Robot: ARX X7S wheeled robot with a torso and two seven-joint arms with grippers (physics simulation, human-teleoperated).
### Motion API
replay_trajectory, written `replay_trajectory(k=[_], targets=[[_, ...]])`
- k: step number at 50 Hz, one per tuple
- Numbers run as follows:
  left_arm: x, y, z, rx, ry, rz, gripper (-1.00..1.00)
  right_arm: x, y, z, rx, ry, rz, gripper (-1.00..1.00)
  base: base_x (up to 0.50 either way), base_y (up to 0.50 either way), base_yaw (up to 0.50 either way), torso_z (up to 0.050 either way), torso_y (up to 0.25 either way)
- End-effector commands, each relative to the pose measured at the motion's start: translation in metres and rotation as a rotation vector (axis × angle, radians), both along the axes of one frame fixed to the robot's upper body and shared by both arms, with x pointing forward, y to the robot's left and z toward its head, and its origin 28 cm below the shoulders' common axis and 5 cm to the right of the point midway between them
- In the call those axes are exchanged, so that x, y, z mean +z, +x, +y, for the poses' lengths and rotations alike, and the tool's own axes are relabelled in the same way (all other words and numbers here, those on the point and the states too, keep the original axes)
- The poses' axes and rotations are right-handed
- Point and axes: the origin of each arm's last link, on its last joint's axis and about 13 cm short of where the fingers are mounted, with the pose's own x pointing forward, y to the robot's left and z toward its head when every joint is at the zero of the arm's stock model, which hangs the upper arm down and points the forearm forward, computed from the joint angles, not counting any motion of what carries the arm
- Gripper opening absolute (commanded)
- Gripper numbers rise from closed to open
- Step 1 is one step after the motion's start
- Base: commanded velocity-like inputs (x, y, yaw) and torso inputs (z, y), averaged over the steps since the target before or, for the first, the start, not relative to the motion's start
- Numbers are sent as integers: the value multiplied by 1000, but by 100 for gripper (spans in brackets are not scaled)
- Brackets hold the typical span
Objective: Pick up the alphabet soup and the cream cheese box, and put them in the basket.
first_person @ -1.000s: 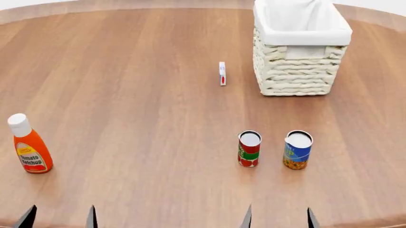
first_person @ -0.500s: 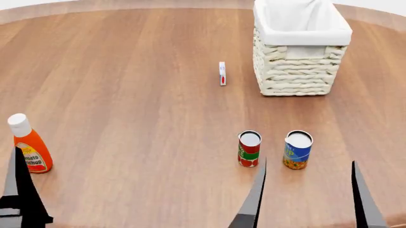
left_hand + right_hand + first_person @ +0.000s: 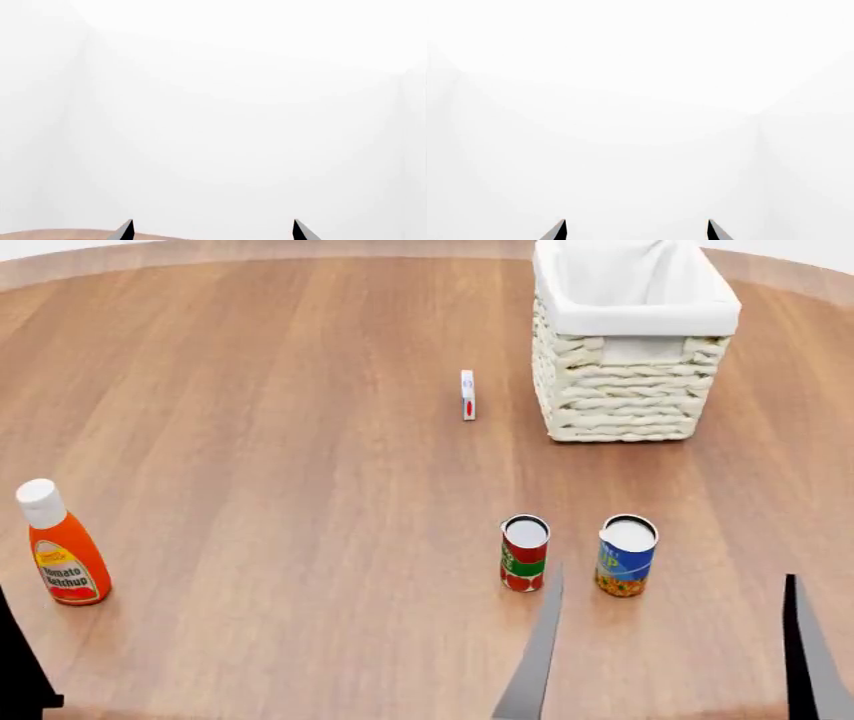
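Blue-and-yellow alphabet soup [image 3: 626, 556], cream woven basket [image 3: 627, 390] (white liner), orange ketchup bottle [image 3: 62, 552].

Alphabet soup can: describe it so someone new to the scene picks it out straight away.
Start at the basket at the far right of the table and come straight toward the robot: two small cans stand side by side. The alphabet soup is the right one, nearer the right gripper. Its label is blue turning yellow-orange at the bottom; the tomato can beside it is red and green.

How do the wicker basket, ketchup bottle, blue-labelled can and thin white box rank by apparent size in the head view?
1. Cream-white wicker basket
2. Orange ketchup bottle
3. Blue-labelled soup can
4. Thin white box, seen edge-on and farther away, so unsure.
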Motion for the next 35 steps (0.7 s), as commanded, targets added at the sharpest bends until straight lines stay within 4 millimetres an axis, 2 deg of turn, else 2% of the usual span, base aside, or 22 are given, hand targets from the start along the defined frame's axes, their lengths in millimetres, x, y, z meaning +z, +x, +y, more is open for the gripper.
replay_trajectory(k=[1, 35], targets=[[0, -1, 0, -2, 3, -3, 100, 0, 0, 2, 2, -15, 8, 100, 27, 0, 0, 0, 0], [-1, -5, 1, 3, 7, 11, 100, -1, -1, 1, -13, -13, 18, 100, 172, 0, 0, 0, 0]])
